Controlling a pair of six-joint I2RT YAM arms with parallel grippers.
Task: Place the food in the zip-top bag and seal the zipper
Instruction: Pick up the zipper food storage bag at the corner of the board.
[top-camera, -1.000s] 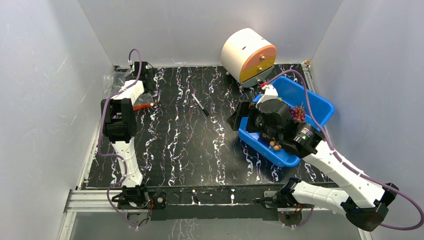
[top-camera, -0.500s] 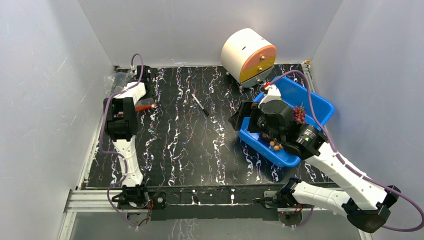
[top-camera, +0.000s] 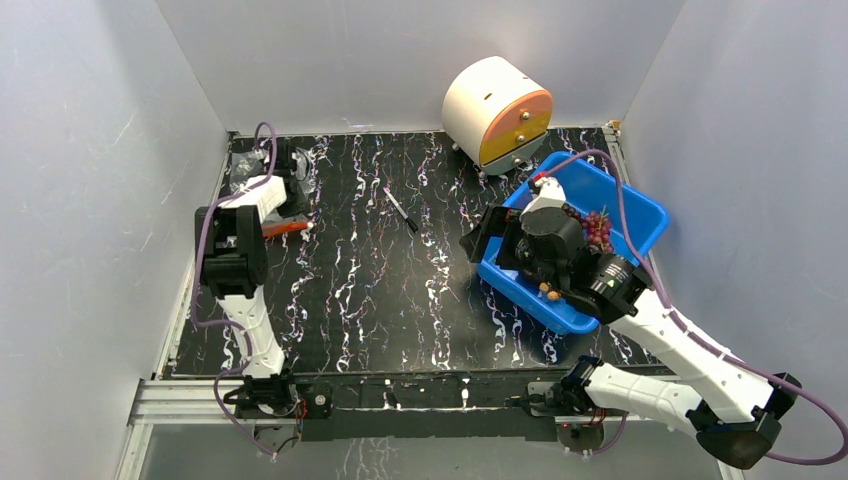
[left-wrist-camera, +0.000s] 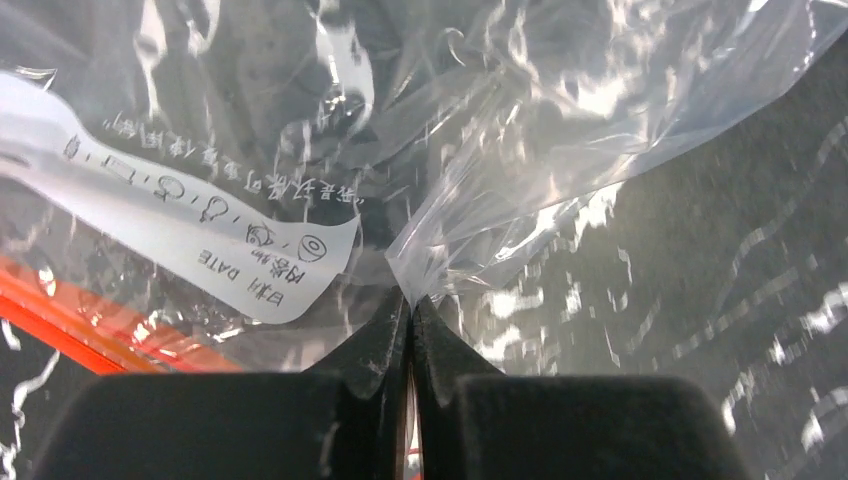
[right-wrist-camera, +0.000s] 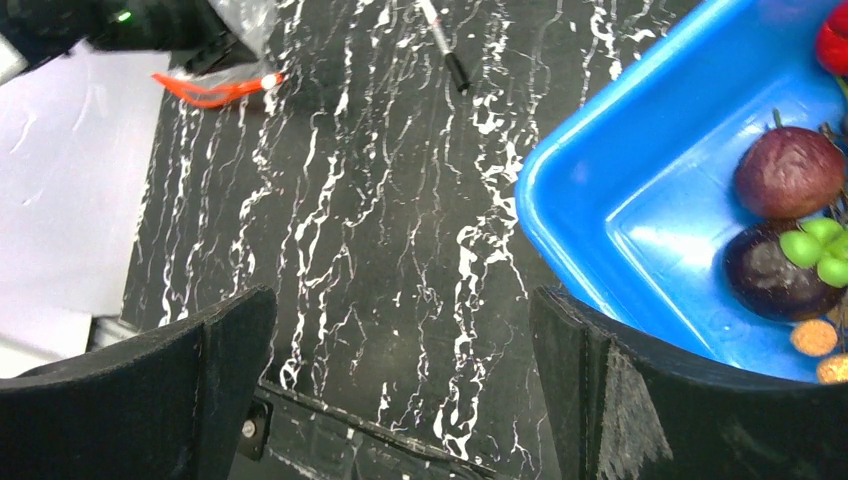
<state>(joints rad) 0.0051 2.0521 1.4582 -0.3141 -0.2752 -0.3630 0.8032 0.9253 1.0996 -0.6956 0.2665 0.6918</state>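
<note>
The zip-top bag (left-wrist-camera: 520, 130) is clear crinkly plastic with a white label (left-wrist-camera: 200, 235) and lies at the table's far left (top-camera: 243, 170). Its red-orange zipper (top-camera: 286, 228) runs along the near edge and also shows in the wrist views (left-wrist-camera: 80, 325) (right-wrist-camera: 215, 88). My left gripper (left-wrist-camera: 410, 300) is shut, pinching a fold of the bag's clear plastic (top-camera: 291, 205). The food sits in the blue bin (top-camera: 640, 215): a grape bunch (top-camera: 597, 228), a purple round fruit (right-wrist-camera: 790, 170), a dark fruit with a green cap (right-wrist-camera: 780, 270). My right gripper (right-wrist-camera: 400, 390) hangs open and empty beside the bin's left rim (top-camera: 485, 235).
A black pen (top-camera: 402, 210) lies mid-table toward the back. A white drum with an orange face (top-camera: 497, 110) stands at the back right. Grey walls close in the table on three sides. Small brown bits (top-camera: 548, 290) lie in the bin's near corner.
My left gripper has closed from open onto the bag's plastic, and the left arm has shifted slightly near the bag. The right arm has barely drifted and stays open.
</note>
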